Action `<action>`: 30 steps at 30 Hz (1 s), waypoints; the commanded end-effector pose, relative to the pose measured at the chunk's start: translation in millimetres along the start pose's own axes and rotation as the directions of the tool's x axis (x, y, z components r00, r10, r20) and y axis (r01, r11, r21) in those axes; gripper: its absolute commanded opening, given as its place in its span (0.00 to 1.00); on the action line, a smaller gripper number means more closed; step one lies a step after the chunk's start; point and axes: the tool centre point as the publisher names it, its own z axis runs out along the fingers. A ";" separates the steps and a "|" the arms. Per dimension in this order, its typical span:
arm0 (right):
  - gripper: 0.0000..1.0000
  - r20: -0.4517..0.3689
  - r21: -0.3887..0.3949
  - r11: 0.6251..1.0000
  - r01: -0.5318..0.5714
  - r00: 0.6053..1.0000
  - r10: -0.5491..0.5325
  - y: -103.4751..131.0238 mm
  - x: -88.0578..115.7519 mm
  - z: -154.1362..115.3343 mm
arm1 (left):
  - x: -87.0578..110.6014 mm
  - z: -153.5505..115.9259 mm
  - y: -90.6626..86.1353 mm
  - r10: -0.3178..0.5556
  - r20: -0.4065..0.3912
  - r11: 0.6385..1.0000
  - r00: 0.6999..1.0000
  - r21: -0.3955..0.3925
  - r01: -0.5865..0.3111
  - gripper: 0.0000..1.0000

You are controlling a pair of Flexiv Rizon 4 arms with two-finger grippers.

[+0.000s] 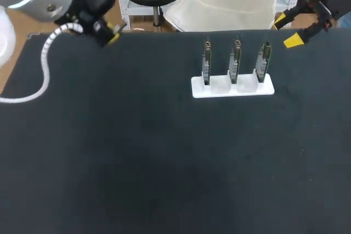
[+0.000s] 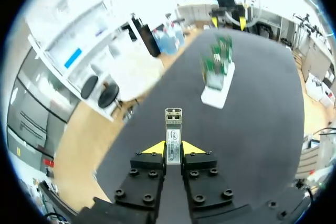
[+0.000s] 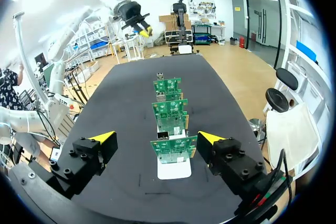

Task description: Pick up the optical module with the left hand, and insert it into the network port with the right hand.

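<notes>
From the head view, my left gripper point(image 1: 112, 32) sits at the table's point(image 1: 137, 163) far left corner. It is well apart from three boards point(image 1: 235, 61) upright in a stand point(image 1: 232, 89). My right gripper point(image 1: 293, 31) hangs just beyond them.

At the left wrist, my fingers clamp the module point(image 2: 174, 129) by its rear end only, so I judge it could pivot or slip at handover.

At the right wrist, my fingers stand wide apart around the nearest board point(image 3: 174, 149). Dropping here could knock it.

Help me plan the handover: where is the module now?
The module is clamped in the left gripper, by the table's far edge on the left in the head view, well left of the white board holder.
</notes>
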 end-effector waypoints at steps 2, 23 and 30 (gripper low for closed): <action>1.00 0.000 0.005 1.000 0.001 1.000 -0.001 1.8 -0.1 0.4 | -46.3 17.3 4.0 0.046 0.080 0.999 0.996 0.007 -0.047 0.00; 1.00 0.000 0.005 1.000 0.001 1.000 -0.001 1.8 -0.1 0.4 | -204.1 90.6 -67.4 0.164 0.451 0.932 0.877 0.220 -0.287 0.00; 1.00 0.000 0.005 1.000 0.001 1.000 -0.001 1.8 -0.1 0.4 | -229.9 110.7 -90.2 0.124 0.535 0.908 0.835 0.278 -0.313 0.00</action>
